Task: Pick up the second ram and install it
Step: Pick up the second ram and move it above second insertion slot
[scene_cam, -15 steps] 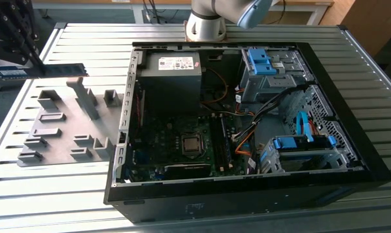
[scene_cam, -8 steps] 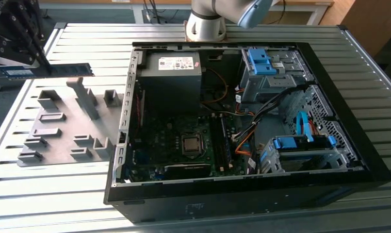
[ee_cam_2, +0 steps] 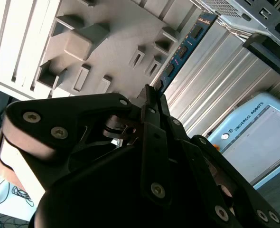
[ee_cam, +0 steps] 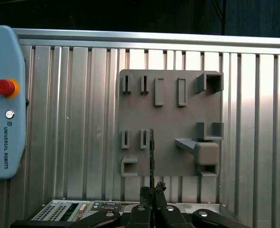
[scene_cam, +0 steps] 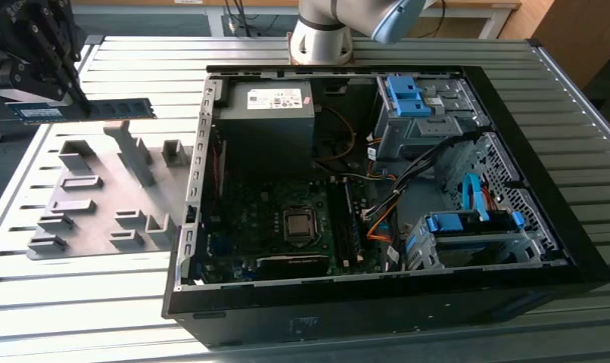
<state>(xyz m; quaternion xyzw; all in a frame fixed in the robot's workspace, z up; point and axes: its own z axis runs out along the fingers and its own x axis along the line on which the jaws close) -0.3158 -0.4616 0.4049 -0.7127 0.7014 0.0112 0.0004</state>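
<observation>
Exterior view: the hand (scene_cam: 76,104) sits at the exterior view's upper left, its fingers closed on the second ram (scene_cam: 88,110). The stick is held level with its flat face toward the camera. The labelled end points to the exterior view's left and the chip end points toward the computer case (scene_cam: 507,291). It hangs over the far edge of the grey holder plate (scene_cam: 93,200), apparently clear of the blocks. The case lies open on the slatted bench (scene_cam: 73,302) with the motherboard (scene_cam: 284,227) exposed. The arm base (scene_cam: 320,38) stands beyond the case. Second wrist view: the black hand (ee_cam_2: 152,95) has its fingertips pinched together near the middle of the second ram (ee_cam_2: 185,47). The stick runs away from the hand between the holder plate (ee_cam_2: 111,38) and the case (ee_cam_2: 254,14), with its blue edge and black chips visible. A light-blue teach pendant (ee_cam_2: 258,137) lies on the bench beside the hand. First wrist view: the second ram (ee_cam: 152,152) shows edge-on as a thin dark line rising from the closed fingertips of the hand (ee_cam: 152,191). It is seen against the holder plate (ee_cam: 178,118), just beside a small slot block. The teach pendant (ee_cam: 4,99) lies well apart from the plate on the bench (ee_cam: 83,118), and the rear panel of the case (ee_cam: 69,209) shows near the hand.
</observation>
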